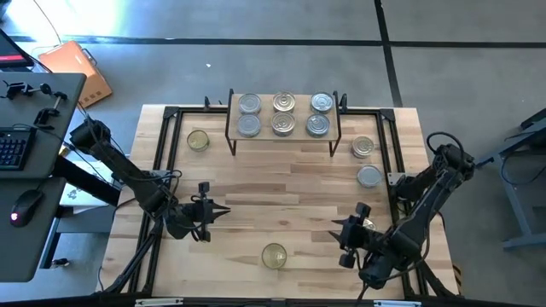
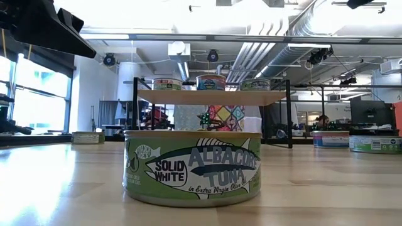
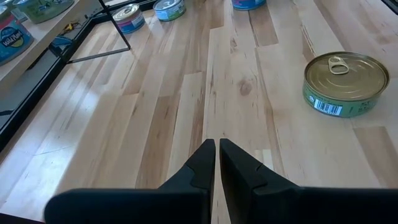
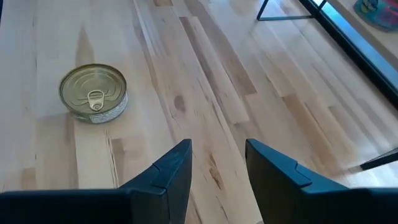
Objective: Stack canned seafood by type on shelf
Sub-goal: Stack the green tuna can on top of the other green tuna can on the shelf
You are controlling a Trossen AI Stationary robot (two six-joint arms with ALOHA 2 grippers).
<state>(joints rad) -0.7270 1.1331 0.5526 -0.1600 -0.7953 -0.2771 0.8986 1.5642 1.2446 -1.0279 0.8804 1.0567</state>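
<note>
The shelf (image 1: 266, 115), a light-wood board on black wire legs, stands at the table's far middle and carries six tins in two rows; the low view shows its board edge (image 2: 210, 97). A gold-topped pull-ring tin (image 1: 274, 255) with a green tuna label (image 2: 191, 166) rests flat near the near edge. Another gold tin (image 1: 198, 140) sits left of the shelf, and two silver tins (image 1: 363, 147) (image 1: 369, 176) sit right of it. My left gripper (image 1: 223, 212) (image 3: 216, 146) hovers shut left of centre. My right gripper (image 1: 335, 230) (image 4: 217, 152) hovers open to the right, facing the near gold tin (image 4: 93, 92).
A black metal frame (image 1: 162, 153) runs along the table's left, right and far edges. Bare wood lies between the two grippers and in front of the shelf. A desk with a keyboard and mouse (image 1: 26, 205) stands beyond the left edge.
</note>
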